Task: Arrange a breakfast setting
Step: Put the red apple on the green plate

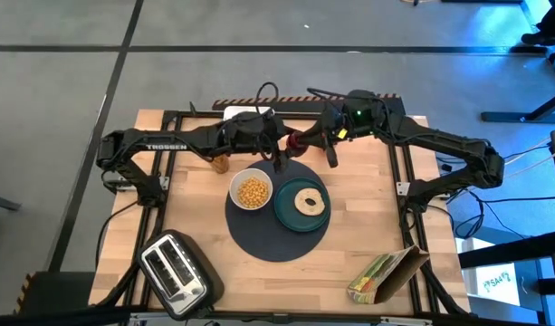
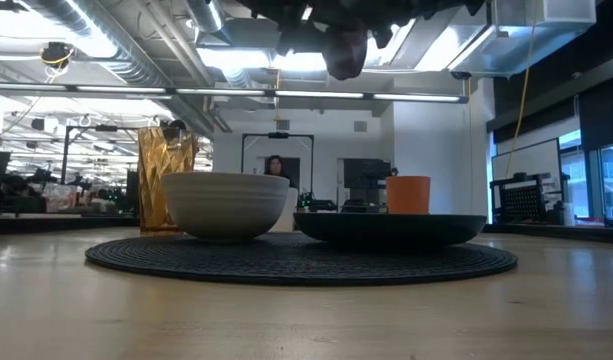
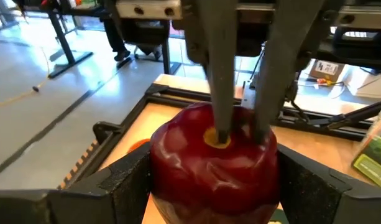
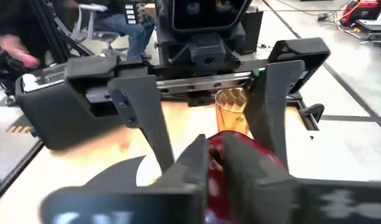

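A red fruit [image 3: 209,168] hangs in the air over the far edge of the round dark-grey mat [image 1: 259,240], between my two grippers. My left gripper [image 1: 286,145] comes from the left and is shut on it. My right gripper [image 4: 209,158] comes from the right, its fingers nearly together at the fruit's top. On the mat stand the white bowl [image 1: 251,190] with yellow cereal [image 1: 252,192] and the teal plate [image 1: 291,213] with the bagel [image 1: 310,201]. The small orange cup [image 2: 408,195] shows behind the plate. My left gripper pinches the fruit's two opposite sides [image 3: 160,165] between its two fingers, which reach about level from the table's left. The fruit is lifted clear of the table. My right gripper has its fingertips [image 3: 222,134] at the yellow stem hollow [image 3: 210,138] on the fruit's top. The fingers slant down from the table's right. Whether a stem sits between them is hidden by the fingers themselves.
A silver toaster [image 1: 173,272] stands at the near left corner and a yellow-green cereal bag [image 1: 386,272] lies at the near right. An amber see-through cup [image 1: 221,163] stands left of the bowl. A person [image 2: 276,165] shows in the room behind.
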Tool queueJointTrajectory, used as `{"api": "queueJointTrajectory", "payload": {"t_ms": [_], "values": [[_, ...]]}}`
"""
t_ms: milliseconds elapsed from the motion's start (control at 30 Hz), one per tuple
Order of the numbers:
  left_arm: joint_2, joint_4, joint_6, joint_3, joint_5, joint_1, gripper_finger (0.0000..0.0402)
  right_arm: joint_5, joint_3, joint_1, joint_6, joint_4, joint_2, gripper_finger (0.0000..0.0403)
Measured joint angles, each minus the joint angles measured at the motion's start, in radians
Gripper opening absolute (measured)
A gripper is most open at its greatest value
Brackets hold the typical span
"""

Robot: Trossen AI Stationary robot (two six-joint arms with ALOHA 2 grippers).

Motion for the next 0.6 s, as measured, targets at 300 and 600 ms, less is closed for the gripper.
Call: {"api": "queueJointTrajectory", "payload": {"t_ms": [300,600], "values": [[-0.007,-0.091,-0.079,0.006,-0.025,-0.001,0.0337,0.119,-0.009,0.037,-0.028,-0.106,0.007,0.0003],[-0.005,-0.304,-0.135,0.004,-0.025,-0.026,0.0392,0.15,-0.169,0.052,0.065,-0.006,0.006,0.0001]]}}
